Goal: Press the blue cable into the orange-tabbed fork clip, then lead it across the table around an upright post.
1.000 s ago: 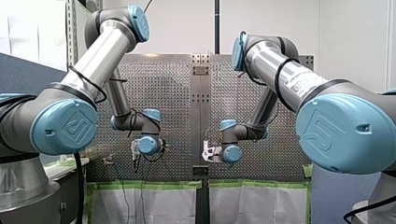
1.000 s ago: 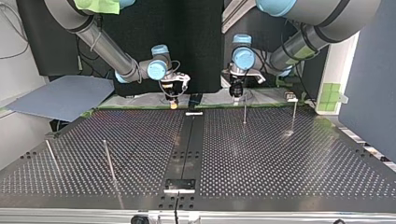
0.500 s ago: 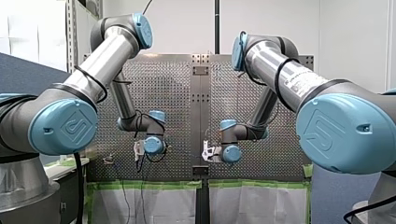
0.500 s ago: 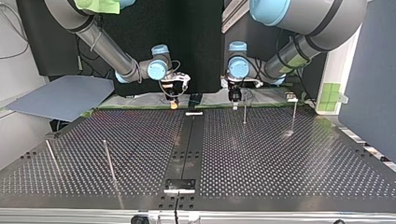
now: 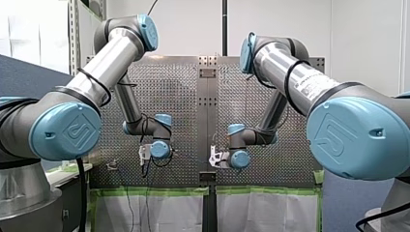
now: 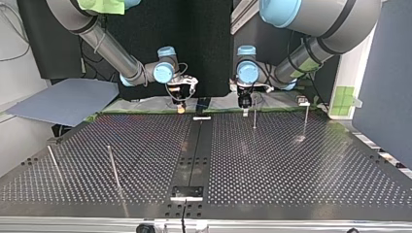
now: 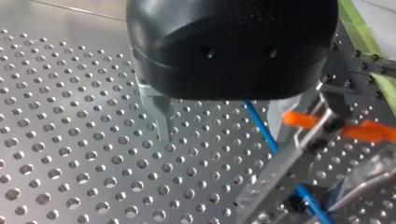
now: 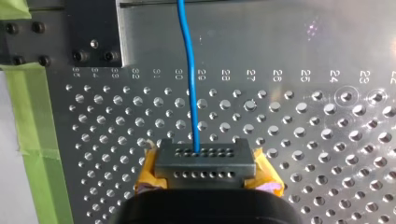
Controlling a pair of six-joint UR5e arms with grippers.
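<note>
The blue cable [image 8: 190, 70] runs straight ahead from my right gripper [image 8: 204, 158], whose yellow-padded fingers are shut on the dark block at the cable's end. In the top view that gripper [image 6: 180, 106] hangs at the table's far edge, left of the centre strip. My left gripper [image 7: 219, 126] is open over the perforated plate. Its metal finger [image 7: 161, 119] stands on one side and the blue cable [image 7: 261, 128] passes close to the other. Just beside it stands the orange-tabbed fork clip [image 7: 327, 126], and the cable runs on under the clip's tabs. In the top view my left gripper [image 6: 244, 102] hovers next to an upright post [image 6: 254, 116].
Further thin posts stand at the top view's right [image 6: 306, 120] and near its left front [image 6: 112, 167] [image 6: 53, 164]. A dark centre strip [image 6: 194, 150] splits the perforated table. Green tape [image 8: 28, 140] lines the plate's edge by my right gripper.
My left arm has moved a little toward the table's middle and lower, nearer the post. My right arm and the block in its grip have stayed put.
</note>
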